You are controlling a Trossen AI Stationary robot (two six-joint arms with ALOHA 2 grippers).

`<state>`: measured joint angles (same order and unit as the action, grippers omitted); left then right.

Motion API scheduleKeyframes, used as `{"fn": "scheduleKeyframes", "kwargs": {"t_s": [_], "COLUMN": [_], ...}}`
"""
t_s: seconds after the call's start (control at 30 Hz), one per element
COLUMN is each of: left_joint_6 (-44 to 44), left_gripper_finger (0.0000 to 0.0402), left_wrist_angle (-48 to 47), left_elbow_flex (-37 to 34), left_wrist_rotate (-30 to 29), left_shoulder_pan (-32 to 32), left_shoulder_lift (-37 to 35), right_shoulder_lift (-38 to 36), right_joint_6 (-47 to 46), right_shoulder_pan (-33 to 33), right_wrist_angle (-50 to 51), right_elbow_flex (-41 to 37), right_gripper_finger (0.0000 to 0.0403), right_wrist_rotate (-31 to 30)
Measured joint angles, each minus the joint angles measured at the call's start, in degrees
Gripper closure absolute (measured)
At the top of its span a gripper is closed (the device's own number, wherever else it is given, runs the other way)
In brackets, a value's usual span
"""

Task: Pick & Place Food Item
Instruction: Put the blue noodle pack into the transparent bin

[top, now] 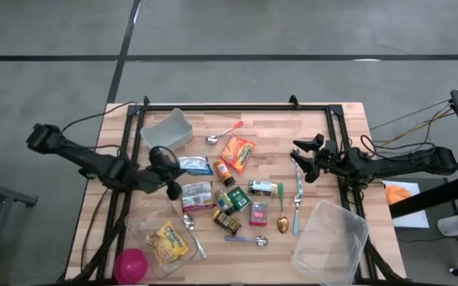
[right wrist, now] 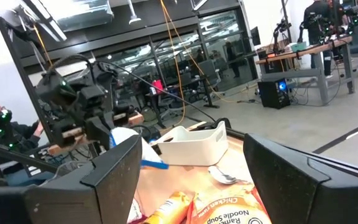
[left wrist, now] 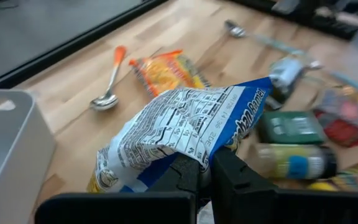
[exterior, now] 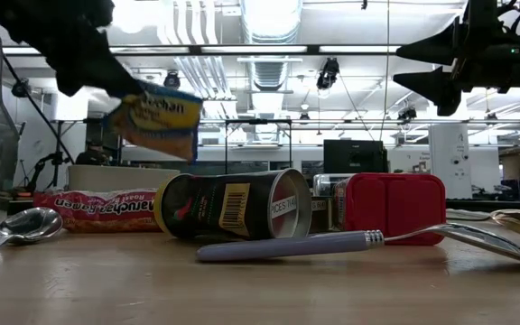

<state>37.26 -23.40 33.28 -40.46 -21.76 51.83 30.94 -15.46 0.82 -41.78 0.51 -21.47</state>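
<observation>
The left gripper (left wrist: 204, 171) is pinching a blue and white ramen packet (left wrist: 185, 130) between its closed fingers, holding it clear of the wooden surface (top: 324, 127). In the low view this packet (exterior: 156, 117) is hanging in the air above a dark can (exterior: 233, 206) lying on its side. From above, the left gripper (top: 173, 187) is sitting over the left half of the surface, just beside the white bin (top: 168, 129) and near a cluster of small tins and packets.

The right gripper (top: 298, 156) is hovering over the right half, its fingers spread wide and holding nothing, with a fork (top: 298, 193) lying below it on the boards. An orange soup packet (top: 238, 152) is lying between the two grippers.

A clear container (top: 332, 242) is resting at the near right corner. Another clear tub at the near left is holding what is probably a yellow noodle packet (top: 169, 241), with a pink ball (top: 131, 263) touching its edge. A purple-handled spoon (exterior: 368, 240) is lying in front of the can.
</observation>
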Motion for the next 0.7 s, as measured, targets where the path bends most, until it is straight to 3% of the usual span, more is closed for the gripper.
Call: {"fn": "scheduleKeyframes", "kwargs": {"t_s": [0.27, 0.7], "left_joint_6": [0.0, 8.1], "left_gripper_finger": [0.0392, 0.0392], "left_wrist_angle": [-0.4, 0.8], "left_elbow_flex": [0.0, 0.0], "left_wrist_rotate": [2.1, 29.3], "left_shoulder_pan": [-3.6, -6.5], "left_shoulder_lift": [-9.1, -15.3], "right_shoulder_lift": [0.0, 0.0], "right_joint_6": [0.0, 0.0], "right_shoulder_pan": [0.0, 0.0], "right_wrist_angle": [0.0, 0.0], "right_elbow_flex": [0.0, 0.0], "right_gripper_finger": [0.0126, 0.0126], "right_wrist_rotate": [0.0, 0.0]}}
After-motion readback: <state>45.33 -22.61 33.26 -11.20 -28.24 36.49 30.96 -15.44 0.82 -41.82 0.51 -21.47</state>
